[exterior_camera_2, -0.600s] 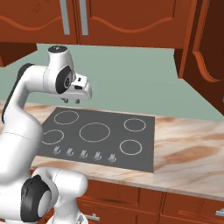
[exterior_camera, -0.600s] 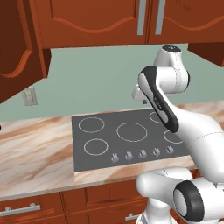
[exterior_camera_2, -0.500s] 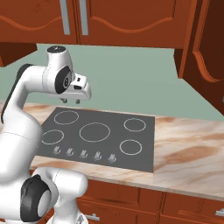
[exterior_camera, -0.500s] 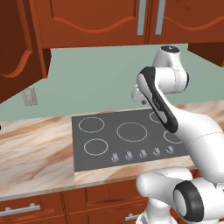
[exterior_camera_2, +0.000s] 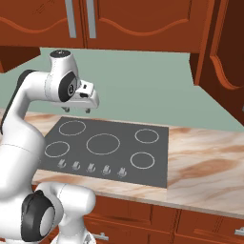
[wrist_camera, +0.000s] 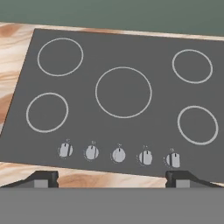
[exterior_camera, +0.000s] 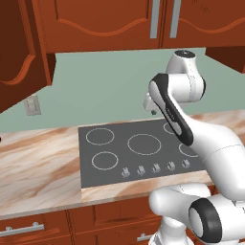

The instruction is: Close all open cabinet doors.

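From the left base view, I see the gripper held above the rear of the dark cooktop, which is set into the marbled counter. An open cabinet door swings out at the upper left, its face angled towards me; two closed cabinet doors with silver bar handles sit above the green backsplash.

From the right base view, I see the gripper with its fingers spread wide and nothing between them, hanging over the cooktop's back left area. Another open cabinet door stands out at the upper right.

In the hand view, I see both fingertips far apart, released, framing the cooktop's five knobs and five ring burners.
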Tool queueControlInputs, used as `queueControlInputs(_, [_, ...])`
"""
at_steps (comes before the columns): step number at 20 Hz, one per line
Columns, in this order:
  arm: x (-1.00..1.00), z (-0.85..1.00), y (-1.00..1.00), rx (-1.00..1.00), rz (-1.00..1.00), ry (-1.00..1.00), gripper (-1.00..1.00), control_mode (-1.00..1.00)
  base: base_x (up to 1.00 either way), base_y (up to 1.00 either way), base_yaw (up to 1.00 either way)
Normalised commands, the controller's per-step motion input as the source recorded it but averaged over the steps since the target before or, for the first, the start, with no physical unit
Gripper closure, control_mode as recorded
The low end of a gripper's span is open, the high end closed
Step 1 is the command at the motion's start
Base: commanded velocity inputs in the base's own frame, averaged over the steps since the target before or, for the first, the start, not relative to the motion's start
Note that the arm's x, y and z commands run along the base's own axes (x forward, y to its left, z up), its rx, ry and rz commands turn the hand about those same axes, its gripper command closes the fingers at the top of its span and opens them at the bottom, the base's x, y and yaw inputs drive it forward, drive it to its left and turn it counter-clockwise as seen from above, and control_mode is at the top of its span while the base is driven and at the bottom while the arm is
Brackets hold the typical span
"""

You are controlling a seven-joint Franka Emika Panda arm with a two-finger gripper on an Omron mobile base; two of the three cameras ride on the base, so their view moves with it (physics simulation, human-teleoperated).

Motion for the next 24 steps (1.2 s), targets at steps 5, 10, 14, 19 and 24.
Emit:
queueControlInputs(5, [0.0, 0.0, 0.0, 0.0, 0.0, 0.0, -1.0, -1.0, 0.0, 0.0, 0.0])
queueControlInputs(10, [0.0, 0.0, 0.0, 0.0, 0.0, 0.0, -1.0, -1.0, 0.0, 0.0, 0.0])
queueControlInputs(14, [0.0, 0.0, 0.0, 0.0, 0.0, 0.0, -1.0, -1.0, 0.0, 0.0, 0.0])
queueControlInputs(19, [0.03, 0.0, 0.0, 0.0, 0.0, 0.01, -1.0, -1.0, 0.0, 0.0, 0.0])
queueControlInputs(24, [0.04, 0.0, 0.04, -0.01, 0.0, 0.03, -1.0, -1.0, 0.0, 0.0, 0.0])
